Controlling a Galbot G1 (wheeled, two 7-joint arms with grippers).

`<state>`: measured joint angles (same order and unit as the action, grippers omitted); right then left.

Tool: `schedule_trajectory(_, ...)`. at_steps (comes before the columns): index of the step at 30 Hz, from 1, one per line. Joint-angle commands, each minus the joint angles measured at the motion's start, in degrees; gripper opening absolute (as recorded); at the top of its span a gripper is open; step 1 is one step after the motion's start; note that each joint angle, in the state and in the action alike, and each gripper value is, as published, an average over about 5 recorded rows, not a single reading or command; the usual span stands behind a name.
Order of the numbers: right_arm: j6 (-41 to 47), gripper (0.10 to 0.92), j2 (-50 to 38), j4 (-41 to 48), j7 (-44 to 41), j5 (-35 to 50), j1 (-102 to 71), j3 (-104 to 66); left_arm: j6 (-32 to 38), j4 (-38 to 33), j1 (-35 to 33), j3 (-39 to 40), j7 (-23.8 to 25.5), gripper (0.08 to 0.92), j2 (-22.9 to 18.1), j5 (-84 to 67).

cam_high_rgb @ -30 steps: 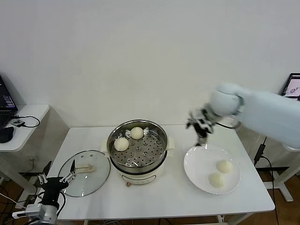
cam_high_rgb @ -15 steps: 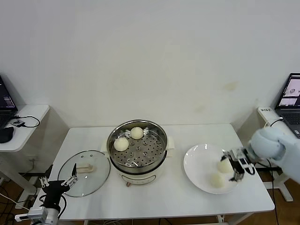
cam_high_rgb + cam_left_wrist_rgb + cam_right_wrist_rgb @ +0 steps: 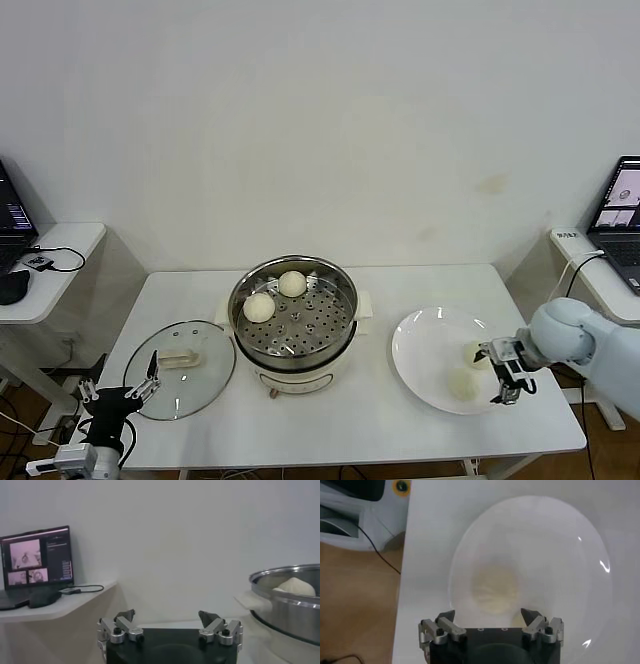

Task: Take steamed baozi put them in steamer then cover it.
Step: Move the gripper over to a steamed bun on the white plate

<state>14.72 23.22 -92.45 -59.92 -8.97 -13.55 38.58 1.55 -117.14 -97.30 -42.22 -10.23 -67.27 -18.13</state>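
Right gripper (image 3: 503, 372) wide open over baozi (image 3: 495, 591) on plate (image 3: 425, 345), holding nothing; left gripper (image 3: 118, 388) open, idle

the steamer (image 3: 292, 312) is shiny polished metal with a perforated tray, on a smooth white plastic base. beside the steamer, the lid (image 3: 180, 369) is clear glass; the plate (image 3: 425, 345) is glossy white; baozi (image 3: 259, 307) look smooth, matt.
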Motion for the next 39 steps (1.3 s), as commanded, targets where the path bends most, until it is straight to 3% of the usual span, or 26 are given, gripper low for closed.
schedule_trajectory(1, -0.01, 0.823, 3.96, 4.97, 0.7, -1.63, -3.14, -1.69, 0.01, 0.1, 0.06, -0.08, 0.02, 0.823, -0.04, 0.06)
schedule_trajectory(17, 1.26, 0.817, 5.93, 5.57, 0.82, -1.25, -2.96, -1.25, 0.01, 0.18, 0.35, -0.1, 0.0, 0.823, 0.03, -0.03)
schedule_trajectory(26, 1.69, 0.687, 6.74, 5.88, 0.76, -1.08, -2.39, -0.99, 0.0, 0.04, 0.41, -0.09, -0.04, 0.823, -0.16, -0.02)
schedule_trajectory(39, 1.88, 0.635, 6.24, 5.08, -0.06, 1.54, 2.87, -1.0, 0.03, -0.12, 0.35, -0.24, -0.06, 0.823, -0.11, -0.11)
